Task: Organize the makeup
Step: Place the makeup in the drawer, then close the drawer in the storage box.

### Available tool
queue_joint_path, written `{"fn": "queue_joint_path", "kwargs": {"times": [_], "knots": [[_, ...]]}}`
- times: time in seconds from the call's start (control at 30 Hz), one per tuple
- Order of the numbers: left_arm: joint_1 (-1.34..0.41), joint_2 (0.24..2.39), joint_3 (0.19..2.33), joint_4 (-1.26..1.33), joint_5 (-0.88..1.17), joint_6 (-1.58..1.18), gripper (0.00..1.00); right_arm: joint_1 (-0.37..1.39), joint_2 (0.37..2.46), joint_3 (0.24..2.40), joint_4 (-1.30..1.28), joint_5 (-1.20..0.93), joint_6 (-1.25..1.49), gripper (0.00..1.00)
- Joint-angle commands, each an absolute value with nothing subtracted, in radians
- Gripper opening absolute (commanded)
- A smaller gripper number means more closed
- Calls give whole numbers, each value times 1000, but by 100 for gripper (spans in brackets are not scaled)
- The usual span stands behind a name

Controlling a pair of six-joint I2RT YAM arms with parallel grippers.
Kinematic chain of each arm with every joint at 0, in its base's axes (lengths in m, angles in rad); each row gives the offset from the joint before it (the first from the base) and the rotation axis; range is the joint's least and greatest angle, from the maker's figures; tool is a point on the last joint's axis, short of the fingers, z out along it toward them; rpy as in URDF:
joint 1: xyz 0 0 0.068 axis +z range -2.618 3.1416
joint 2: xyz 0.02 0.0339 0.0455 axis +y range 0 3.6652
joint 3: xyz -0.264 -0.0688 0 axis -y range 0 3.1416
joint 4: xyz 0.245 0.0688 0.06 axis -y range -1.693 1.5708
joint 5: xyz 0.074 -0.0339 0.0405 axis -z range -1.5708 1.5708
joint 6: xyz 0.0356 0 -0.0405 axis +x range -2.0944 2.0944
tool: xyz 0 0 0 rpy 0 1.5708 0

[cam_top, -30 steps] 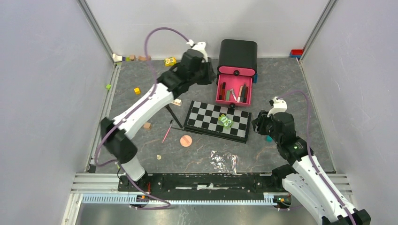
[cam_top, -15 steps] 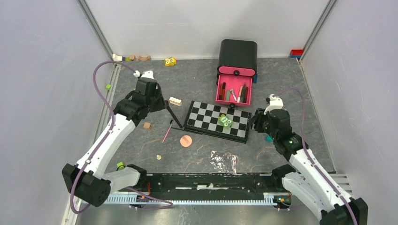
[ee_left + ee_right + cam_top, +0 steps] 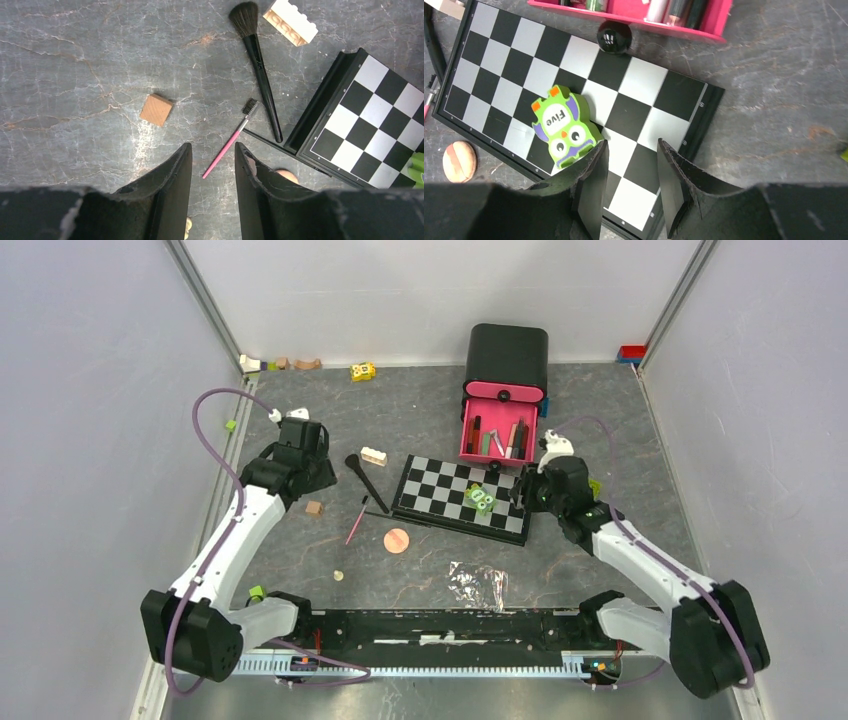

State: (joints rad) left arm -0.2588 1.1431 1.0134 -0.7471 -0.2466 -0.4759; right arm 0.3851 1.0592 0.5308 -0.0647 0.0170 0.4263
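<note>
Pick-up step: left gripper [image 3: 212, 155] hovers half-open and empty above the pink pencil [image 3: 227, 146], centre of its wrist view. Right gripper [image 3: 629, 160] is half-open and empty over the chequered board [image 3: 644, 80]. Next, I judge: lower the left gripper and pinch that 1 pencil.

COUNT | black long-handled brush [image 3: 257, 60]: 1 | pink pencil [image 3: 227, 144]: 1 | dark pencil [image 3: 262, 138]: 1 | round peach puff [image 3: 397, 540]: 1 | chequered board [image 3: 440, 495]: 1 | green owl block [image 3: 565, 131]: 1 | wooden cube [image 3: 156, 109]: 1 | cream brick [image 3: 291, 21]: 1 | pink drawer [image 3: 495, 460]: 1 | clear wrapper [image 3: 478, 583]: 1

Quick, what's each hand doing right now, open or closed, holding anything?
Left hand: open, holding nothing.
Right hand: open, holding nothing.
</note>
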Motion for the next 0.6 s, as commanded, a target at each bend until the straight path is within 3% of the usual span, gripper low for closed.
{"fn": "queue_joint_path", "kwargs": {"times": [0.0,0.57], "knots": [[-253,1131,1020,-703,-308,-449,44,424,1143,636,52,59,425,47],[-252,1100,1009,-701,-324,-429,45,496,1450,810,104,200,457,56]]}}
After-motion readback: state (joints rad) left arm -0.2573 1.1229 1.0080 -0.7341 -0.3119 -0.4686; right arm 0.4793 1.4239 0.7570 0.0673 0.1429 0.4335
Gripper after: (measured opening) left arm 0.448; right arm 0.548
